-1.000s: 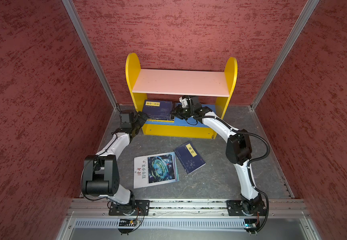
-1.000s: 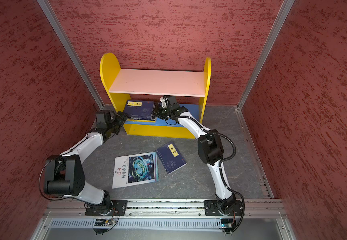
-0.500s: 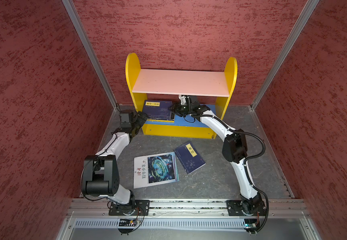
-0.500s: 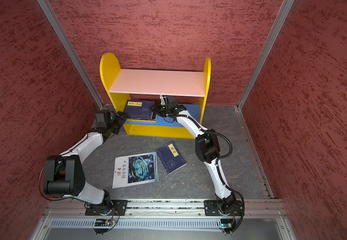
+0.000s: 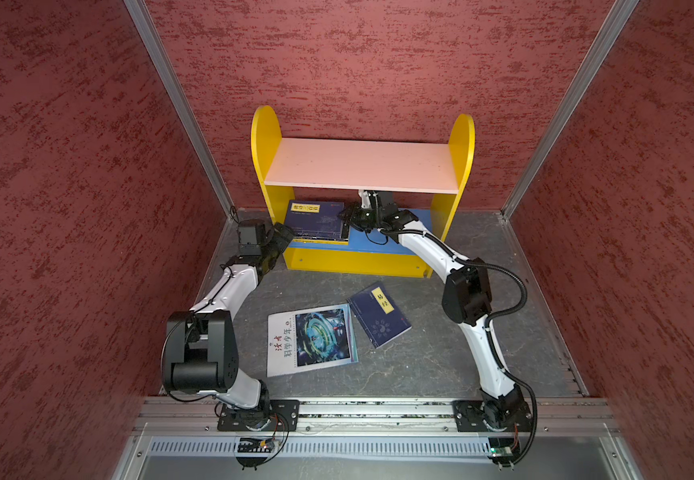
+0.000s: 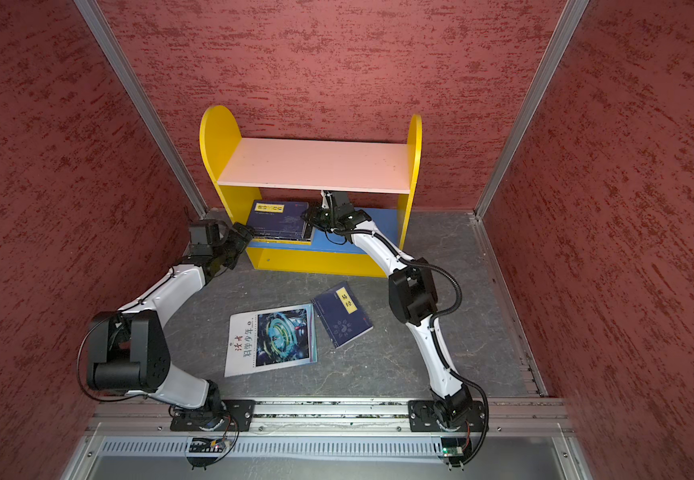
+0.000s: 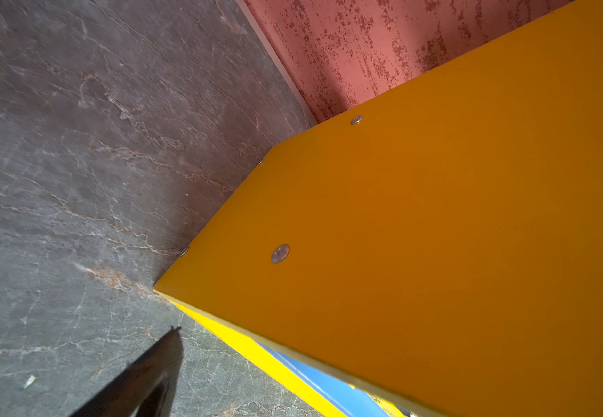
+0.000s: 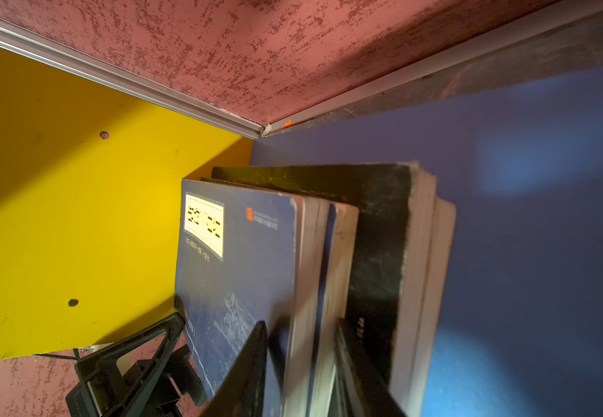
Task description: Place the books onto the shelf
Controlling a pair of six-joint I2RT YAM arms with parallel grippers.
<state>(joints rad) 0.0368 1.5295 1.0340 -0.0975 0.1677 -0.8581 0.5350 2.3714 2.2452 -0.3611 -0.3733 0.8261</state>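
Right wrist view showed my right gripper (image 8: 302, 325) with jaws narrow, pinching the page edge of the top navy book (image 8: 242, 252), which lay on the black book (image 8: 376, 234) on the blue lower board (image 8: 527, 180) of the shelf (image 5: 362, 166). My left gripper (image 5: 282, 236) hung wide open and empty just beside the shelf's yellow side (image 7: 437, 216), while the second navy book (image 5: 378, 313) and the magazine (image 5: 310, 338) lay on the table (image 5: 441, 353), unshelved. I judged that retreating before my jaws parted could drag the top book off the stack, and my left arm could nudge the shelf.
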